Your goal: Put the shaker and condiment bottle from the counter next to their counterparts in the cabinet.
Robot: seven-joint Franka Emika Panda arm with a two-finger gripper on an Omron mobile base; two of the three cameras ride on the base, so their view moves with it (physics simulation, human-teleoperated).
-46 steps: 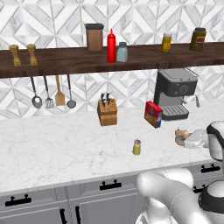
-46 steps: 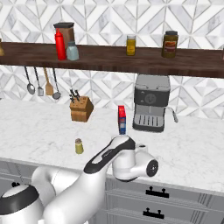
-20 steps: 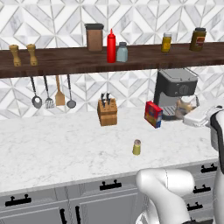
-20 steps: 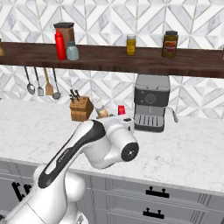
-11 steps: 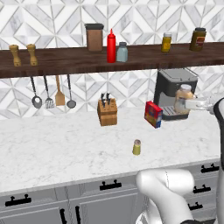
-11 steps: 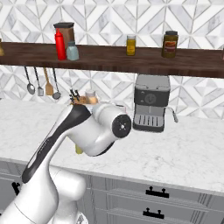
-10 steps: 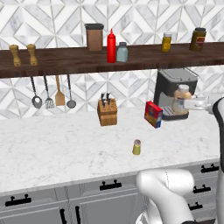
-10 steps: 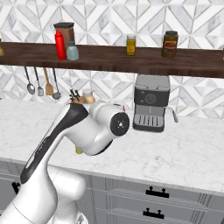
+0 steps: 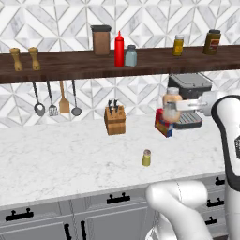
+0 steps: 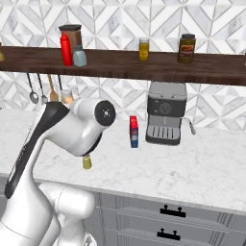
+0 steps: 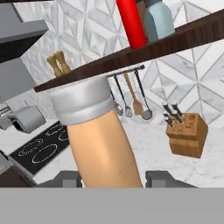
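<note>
My gripper (image 9: 177,107) is shut on the condiment bottle (image 9: 171,105), a tan-orange bottle with a pale cream top, held in the air in front of the coffee machine and below the cabinet (image 9: 70,65). The hand view has the bottle (image 11: 103,144) close up between the fingertips (image 11: 65,178). Its top peeks past the arm (image 10: 67,98) in the right base view. The shaker (image 9: 146,158), olive-yellow with a grey cap, stands upright on the counter (image 9: 56,159). On the cabinet stand the counterparts, a red squeeze bottle (image 9: 119,49) and a pale blue-grey shaker (image 9: 131,56).
A coffee machine (image 9: 190,91) stands at the counter's back right, a red-and-blue box (image 9: 163,127) to the left of it. A knife block (image 9: 115,119) sits mid-counter to the right of the hanging utensils (image 9: 56,98). The shelf also bears a brown canister (image 9: 101,40), an amber bottle (image 9: 178,45) and a jar (image 9: 212,42).
The gripper has risen from counter level with the condiment bottle and carried it left, closer to the shelf. The shaker has not moved.
</note>
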